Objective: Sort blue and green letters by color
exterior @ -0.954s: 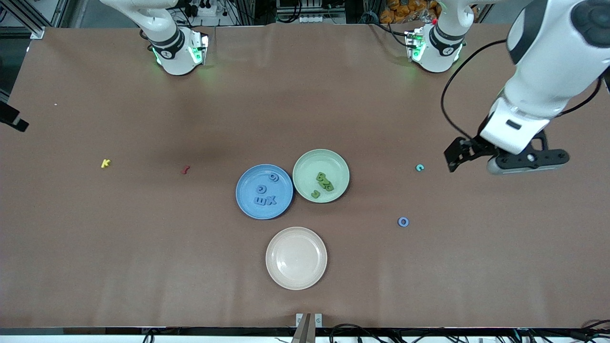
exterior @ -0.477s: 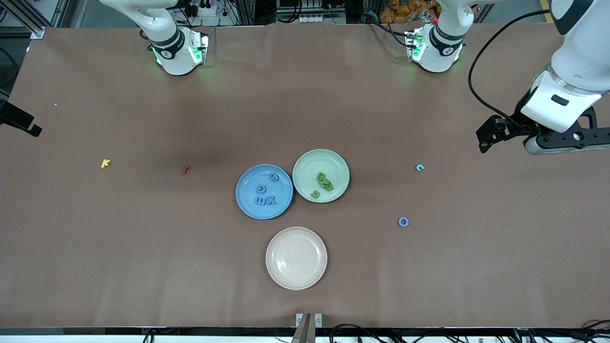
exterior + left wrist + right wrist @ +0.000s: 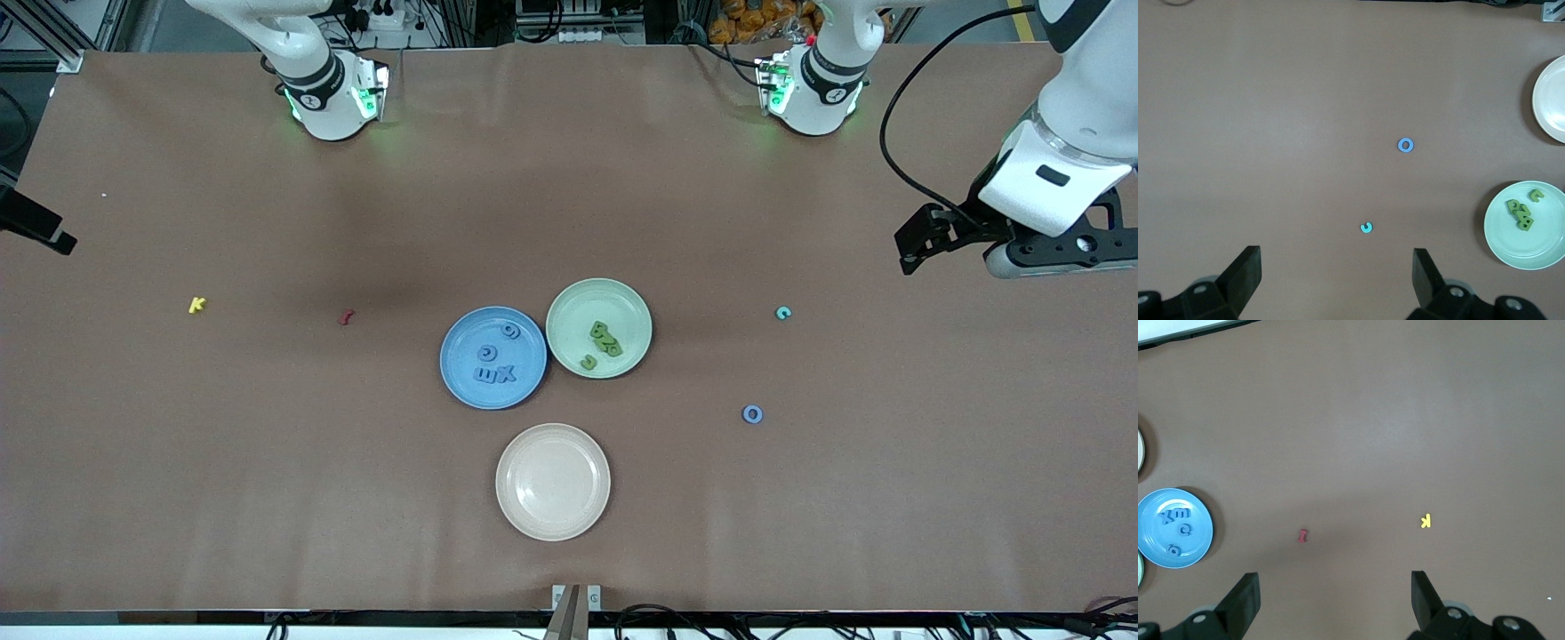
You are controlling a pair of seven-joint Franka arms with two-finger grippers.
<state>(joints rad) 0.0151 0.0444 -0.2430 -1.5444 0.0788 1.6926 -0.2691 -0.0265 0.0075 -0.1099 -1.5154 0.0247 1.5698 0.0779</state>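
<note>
Several blue letters (image 3: 494,364) lie on the blue plate (image 3: 462,382), and green letters (image 3: 605,340) lie on the pale green plate (image 3: 569,307) touching it. A teal c (image 3: 782,312) and a blue o (image 3: 752,413) lie loose on the table toward the left arm's end. My left gripper (image 3: 1336,277) hangs open and empty, high over the table's left-arm end, with the teal c (image 3: 1367,227) just ahead of its fingertips. My right gripper (image 3: 1333,593) is open and empty, high over the right arm's end.
An empty beige plate (image 3: 552,524) sits nearer the front camera than the two coloured plates. A yellow k (image 3: 196,305) and a small red piece (image 3: 346,316) lie toward the right arm's end. The brown table stretches wide around them.
My left arm has swung away from the teal c toward the left arm's end of the table and risen. The right gripper barely shifted. No letter has moved.
</note>
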